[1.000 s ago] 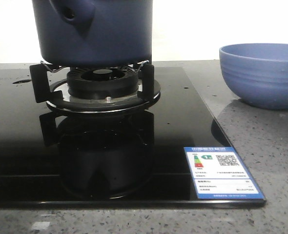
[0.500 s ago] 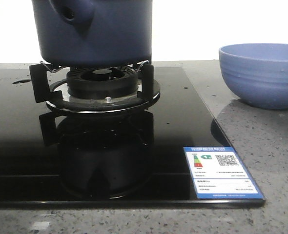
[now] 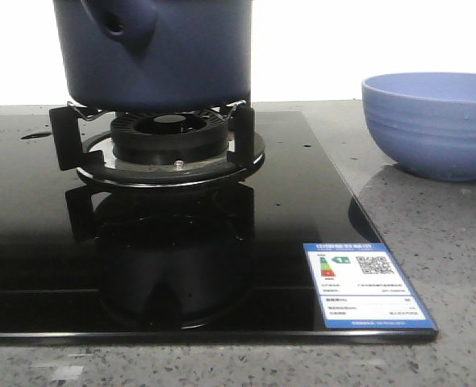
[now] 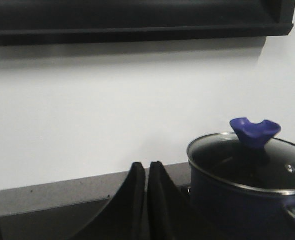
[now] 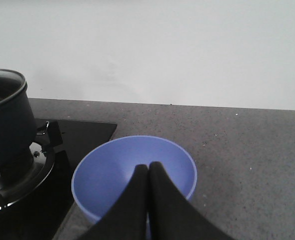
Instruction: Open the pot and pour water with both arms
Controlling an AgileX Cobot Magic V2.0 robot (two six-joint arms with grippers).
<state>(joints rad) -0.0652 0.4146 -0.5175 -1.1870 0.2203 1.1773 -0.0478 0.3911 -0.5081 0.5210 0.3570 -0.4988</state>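
Both grippers: left gripper (image 4: 147, 200) and right gripper (image 5: 148, 200) had fingers pressed together, holding nothing.
Pot (image 3: 153, 52): sat on the burner (image 3: 169, 137), lid (image 4: 247, 157) on.
Change: none; pot and bowl (image 3: 432, 121) stayed put.

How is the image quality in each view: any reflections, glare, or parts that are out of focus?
Front view: glossy black stove glass mirrors the burner; the pot is cut off at the top. Left wrist view: bright wall, the dim pot's glass lid shows faint reflections. Right wrist view: even light, bowl sharp, fingers dark.
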